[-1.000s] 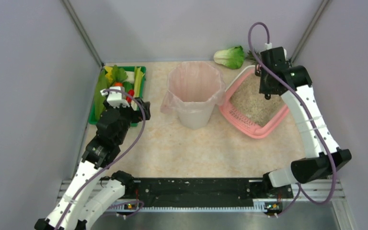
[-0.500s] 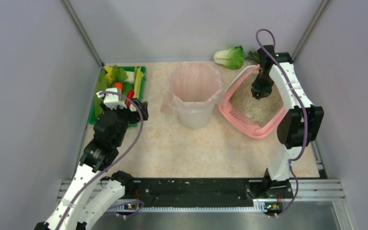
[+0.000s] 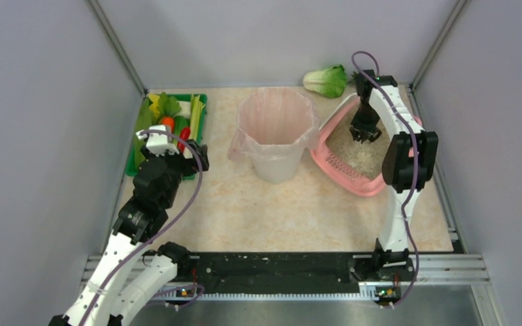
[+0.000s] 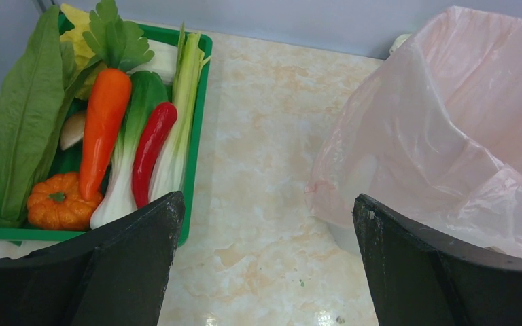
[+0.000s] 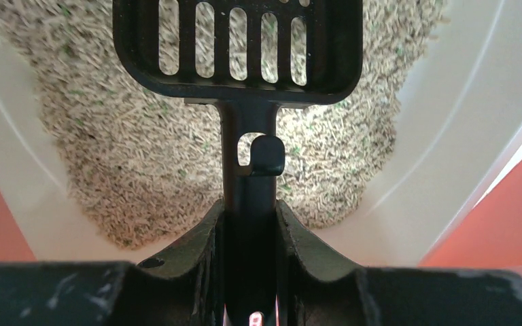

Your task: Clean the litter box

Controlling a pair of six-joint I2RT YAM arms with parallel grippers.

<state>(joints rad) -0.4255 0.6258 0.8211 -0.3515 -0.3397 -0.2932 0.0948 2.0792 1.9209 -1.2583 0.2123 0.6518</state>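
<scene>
The right gripper [image 5: 248, 217] is clamped on the flat black plastic handle of a slotted scoop [image 5: 238, 47]. Its rectangular grille shows against coarse beige granules [image 5: 143, 156]. Around them the litter box [image 3: 351, 178], a shallow pink tray with rounded corners, lies askew at two o'clock on the marbled table [image 3: 258, 210], at three o'clock from the bin [image 3: 275, 146] with its crinkled pink liner. At nine o'clock the left gripper [image 4: 266, 210] gapes wide and empty.

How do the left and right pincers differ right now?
The left pincer stands wide open and empty; the right pincer is shut on the handle of a black slotted scoop. The left pincer faces bare tabletop between the green tray and lined bin; the right pincer points into the litter box. Both are black.
</scene>
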